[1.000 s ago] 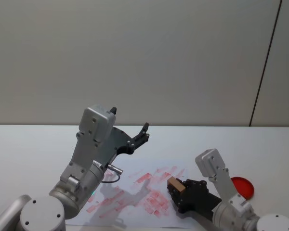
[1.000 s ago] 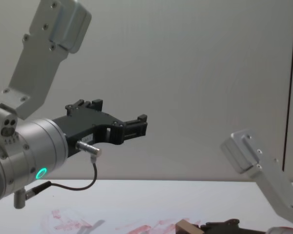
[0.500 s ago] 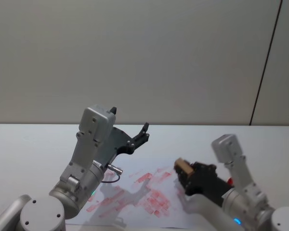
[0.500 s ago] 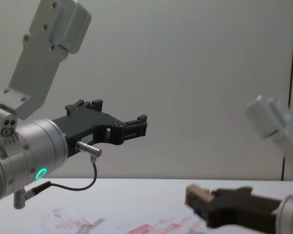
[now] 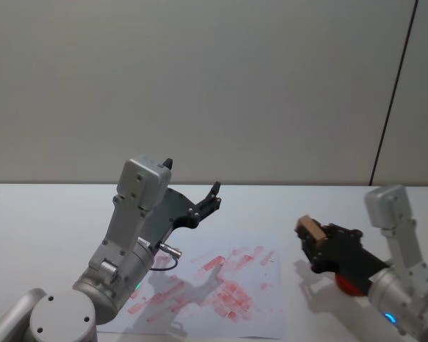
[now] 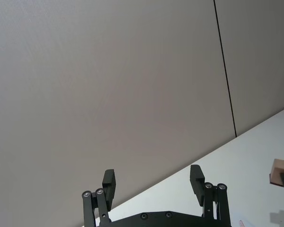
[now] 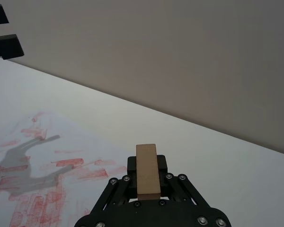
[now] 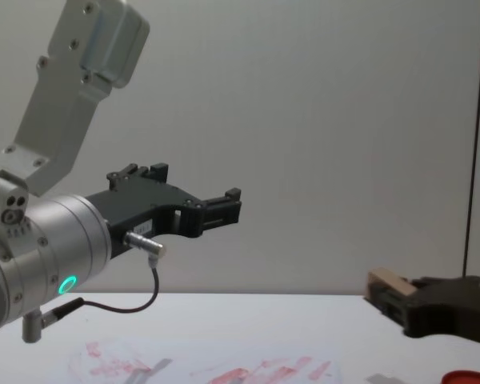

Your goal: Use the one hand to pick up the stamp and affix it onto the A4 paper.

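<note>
Head view: the A4 paper [image 5: 221,285], smeared with red prints, lies flat on the white table [image 5: 43,214]. Just off the paper's right edge and raised above the table, the right gripper [image 5: 314,237] clamps the tan wooden stamp [image 5: 310,229] between its black fingers. A red ink pad [image 5: 344,283] peeks out beneath it, right of the paper. The left gripper [image 5: 192,184] hangs above the paper's far left part, spread wide and holding nothing.

Left wrist view: its two fingers [image 6: 197,178] stand far apart.

Right wrist view: the stamp is pinched between the jaws and juts past them, off the paper.

Chest view: the stamp is held in the air, right of the paper.
</note>
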Controlling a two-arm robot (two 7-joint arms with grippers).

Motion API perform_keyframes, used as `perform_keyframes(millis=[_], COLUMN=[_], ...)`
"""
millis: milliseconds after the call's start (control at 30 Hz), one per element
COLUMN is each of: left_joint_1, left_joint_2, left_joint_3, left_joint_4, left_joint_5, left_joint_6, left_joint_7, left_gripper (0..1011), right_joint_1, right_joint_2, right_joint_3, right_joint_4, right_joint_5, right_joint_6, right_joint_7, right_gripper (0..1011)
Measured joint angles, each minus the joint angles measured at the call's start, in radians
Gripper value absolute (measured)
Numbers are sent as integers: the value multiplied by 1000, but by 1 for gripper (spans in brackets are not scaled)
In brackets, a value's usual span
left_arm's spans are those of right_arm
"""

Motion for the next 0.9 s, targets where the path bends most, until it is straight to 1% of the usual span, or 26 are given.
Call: perform_keyframes(millis=[400, 633, 900], left_joint_1=[0, 0, 0], left_joint_2=[0, 0, 0], left_joint_3=[0, 0, 0], left_joint_4=[0, 0, 0], left_joint_5=[0, 0, 0], left_joint_6=[0, 0, 0], left_joint_7=[0, 0, 0], left_gripper=[1002, 1003, 1002], right_joint_1=[-61, -81, -89], right_joint_2=[63, 82, 90], right_joint_3=[43, 56, 63], right_joint_4=[-44, -48, -42], right_joint_5=[58, 74, 80], right_joint_6=[20, 26, 27], right_joint_7=[-30, -41, -49], right_gripper=[220, 220, 220])
